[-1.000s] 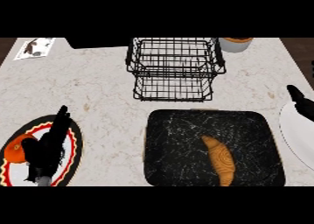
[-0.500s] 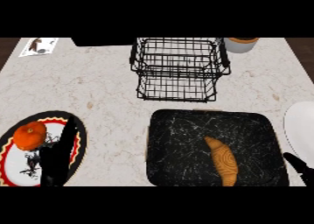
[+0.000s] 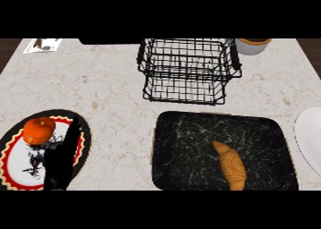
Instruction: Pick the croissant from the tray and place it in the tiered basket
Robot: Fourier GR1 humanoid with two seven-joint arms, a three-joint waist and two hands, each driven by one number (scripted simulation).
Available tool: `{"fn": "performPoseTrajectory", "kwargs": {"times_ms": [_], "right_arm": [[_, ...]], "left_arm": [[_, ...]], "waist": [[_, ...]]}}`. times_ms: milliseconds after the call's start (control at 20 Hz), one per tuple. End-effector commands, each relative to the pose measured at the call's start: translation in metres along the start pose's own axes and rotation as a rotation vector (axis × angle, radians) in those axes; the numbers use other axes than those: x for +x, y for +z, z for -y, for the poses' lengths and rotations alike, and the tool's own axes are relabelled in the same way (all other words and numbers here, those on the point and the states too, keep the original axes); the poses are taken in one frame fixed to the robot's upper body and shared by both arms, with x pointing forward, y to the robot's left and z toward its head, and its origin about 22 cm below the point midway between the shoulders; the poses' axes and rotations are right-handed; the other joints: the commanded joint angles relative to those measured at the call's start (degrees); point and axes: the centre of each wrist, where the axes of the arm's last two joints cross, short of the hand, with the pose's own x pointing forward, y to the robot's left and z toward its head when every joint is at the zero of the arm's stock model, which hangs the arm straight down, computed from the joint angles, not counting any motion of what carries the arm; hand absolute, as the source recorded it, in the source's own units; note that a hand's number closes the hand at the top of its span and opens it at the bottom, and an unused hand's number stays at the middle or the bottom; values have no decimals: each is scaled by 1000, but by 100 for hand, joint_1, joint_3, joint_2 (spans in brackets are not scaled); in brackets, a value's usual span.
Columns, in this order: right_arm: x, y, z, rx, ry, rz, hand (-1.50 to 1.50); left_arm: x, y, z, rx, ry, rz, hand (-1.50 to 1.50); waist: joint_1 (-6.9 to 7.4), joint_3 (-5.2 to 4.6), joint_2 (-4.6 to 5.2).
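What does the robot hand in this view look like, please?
Only the left robot hand shows: a long, narrow, plain black shape, with no markings or cables visible. The right robot hand is out of view.

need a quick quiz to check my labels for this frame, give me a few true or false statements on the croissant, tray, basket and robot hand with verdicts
1. The croissant lies on the dark tray. True.
2. The tiered basket already holds the croissant. False: the croissant is on the tray, outside the basket.
3. A round orange item sits on the patterned plate at the left. True.
4. The left robot hand is curled round the croissant. False: it shows over the patterned plate, apart from the croissant.
5. The tray stands beyond the basket, farther from the robot. False: the tray is nearer the robot and the basket is beyond it.
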Motion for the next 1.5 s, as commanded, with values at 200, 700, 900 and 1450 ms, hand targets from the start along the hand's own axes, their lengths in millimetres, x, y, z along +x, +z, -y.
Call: {"fn": "performPoseTrajectory", "kwargs": {"times_ms": [200, 700, 900, 1450], "right_arm": [[28, 16, 12, -59, 289, -102, -150], [45, -2, -8, -74, 442, -201, -150], [33, -9, -39, -13, 569, -298, -150], [73, -8, -121, 56, 588, -301, -150]], "left_arm": [[2, -5, 11, 7, 3, -26, 0], [-3, -6, 5, -48, -18, -28, 0], [5, -11, 14, -52, -21, -9, 0], [4, -6, 0, -39, -7, -36, 0]], "waist": [[56, -12, 12], [297, -17, 16], [323, 9, 39], [313, 28, 13]]}}
